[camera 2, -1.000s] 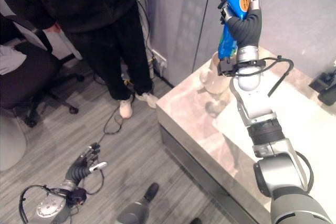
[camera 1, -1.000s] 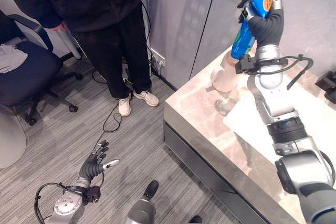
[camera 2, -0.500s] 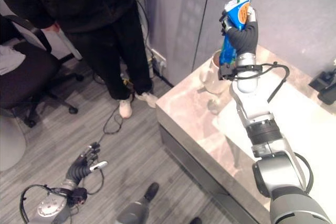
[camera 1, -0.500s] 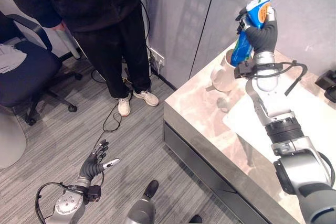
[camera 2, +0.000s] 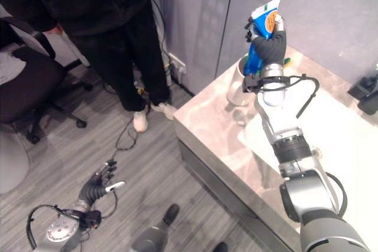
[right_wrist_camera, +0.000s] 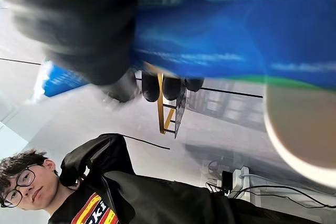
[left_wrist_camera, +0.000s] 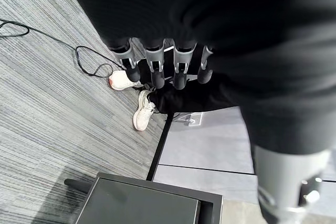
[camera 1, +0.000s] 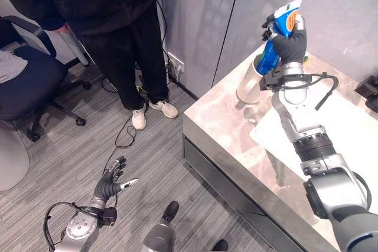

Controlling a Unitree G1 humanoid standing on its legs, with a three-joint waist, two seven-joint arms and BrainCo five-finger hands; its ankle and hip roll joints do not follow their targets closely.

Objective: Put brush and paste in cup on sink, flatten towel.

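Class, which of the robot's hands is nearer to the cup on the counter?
The right. The right hand holds the toothpaste tube directly above the cup, its lower end at the rim. The left hand hangs open low over the floor, far from it.

Office or lab mock-up: grey striped carpet (camera 1: 59, 146), black wheeled office chair (camera 1: 29, 87), marble-look counter (camera 1: 236, 146), grey wall panels (camera 1: 201, 22), person (camera 1: 112, 16) standing by.

Right hand (camera 1: 287, 42) clenched, raised
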